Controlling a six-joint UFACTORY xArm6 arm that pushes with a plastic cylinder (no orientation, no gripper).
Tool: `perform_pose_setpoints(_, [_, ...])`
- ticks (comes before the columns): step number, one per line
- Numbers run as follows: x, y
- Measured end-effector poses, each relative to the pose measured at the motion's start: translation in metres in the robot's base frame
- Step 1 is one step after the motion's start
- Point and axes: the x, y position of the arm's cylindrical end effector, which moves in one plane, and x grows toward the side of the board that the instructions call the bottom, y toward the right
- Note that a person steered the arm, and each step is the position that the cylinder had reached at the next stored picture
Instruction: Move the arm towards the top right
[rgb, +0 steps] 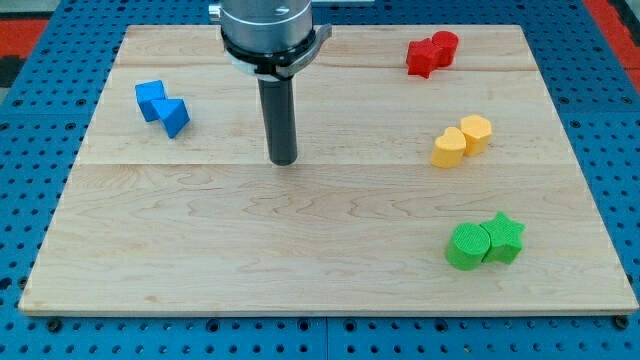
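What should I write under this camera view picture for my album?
My tip rests mid-board, between blue blocks left and red, yellow, green pairs right.

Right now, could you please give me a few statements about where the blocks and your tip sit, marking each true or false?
1. My tip touches the blue blocks. False: it stands apart, to their right in the view.
2. The red blocks lie near the view's top right. True.
3. The yellow blocks lie below the green blocks. False: they lie above them.
4. The two green blocks touch. True.
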Motion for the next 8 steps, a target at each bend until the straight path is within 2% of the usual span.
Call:
perform_pose_setpoints(1, [-0.022, 0.026])
perform_pose_setpoints(3, [-0.021, 0.024])
perform_pose_setpoints(4, [-0.026, 0.051])
perform_pose_setpoints(7, [-0.029, 0.075])
perform_pose_setpoints(8, [-0.032, 0.127])
